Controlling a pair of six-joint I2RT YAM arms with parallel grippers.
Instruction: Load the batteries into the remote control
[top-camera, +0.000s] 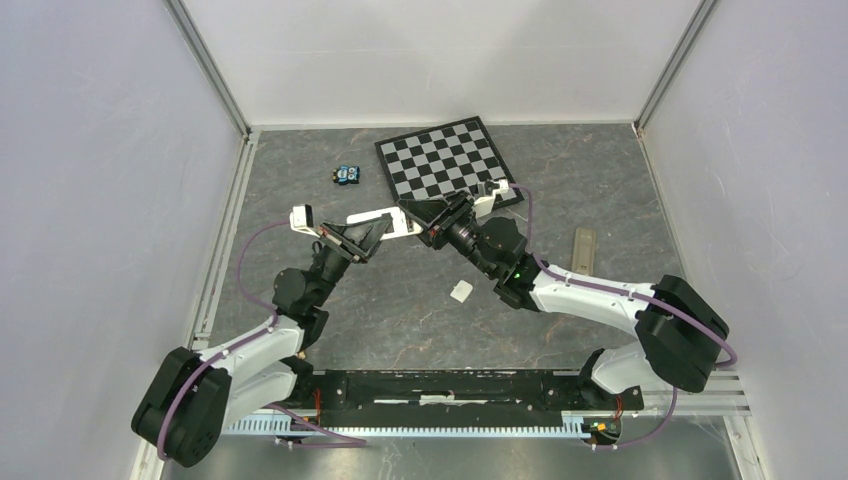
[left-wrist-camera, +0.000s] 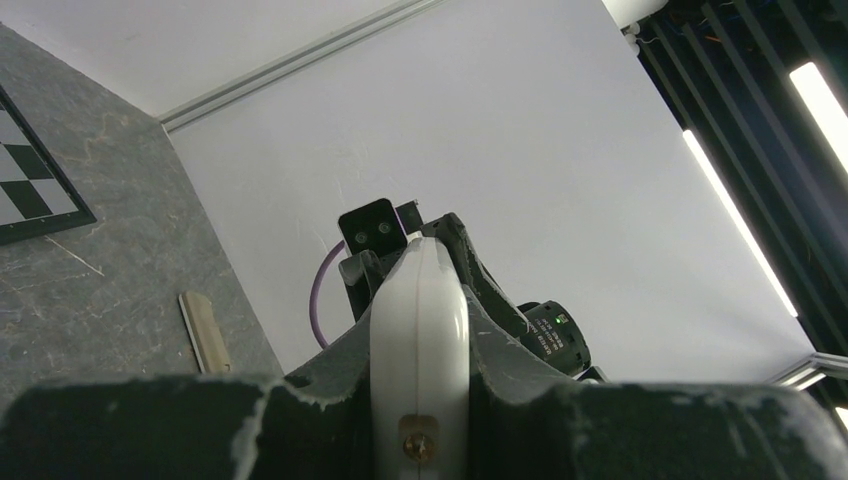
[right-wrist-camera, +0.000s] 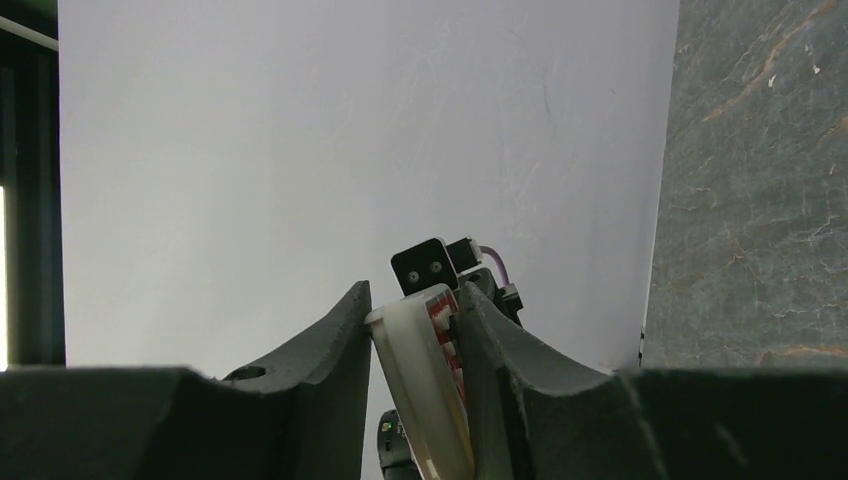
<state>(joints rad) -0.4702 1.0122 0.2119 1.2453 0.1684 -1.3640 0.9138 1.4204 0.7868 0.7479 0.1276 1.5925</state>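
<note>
White chip (top-camera: 461, 291) lies on the worktop (top-camera: 400, 320), nearer than the checkerboard (top-camera: 445, 158). Just before the checkerboard, the remote control (top-camera: 392, 218) hangs in the air. The left gripper (left-wrist-camera: 415, 290) jaws pinch the middle and the right gripper (right-wrist-camera: 415, 320) jaws pinch one end, likely to keep it steady. Left of the checkerboard sit what may be the batteries (top-camera: 347, 175).

Grey marbled table (top-camera: 420, 300). White walls (top-camera: 100, 200) on L, R & back, w/ alu rails (top-camera: 208, 70) in the corners. Checkerboard (top-camera: 445, 160) lies flat at far centre. Bright light strips (left-wrist-camera: 735, 215) overhead on dark bg.
</note>
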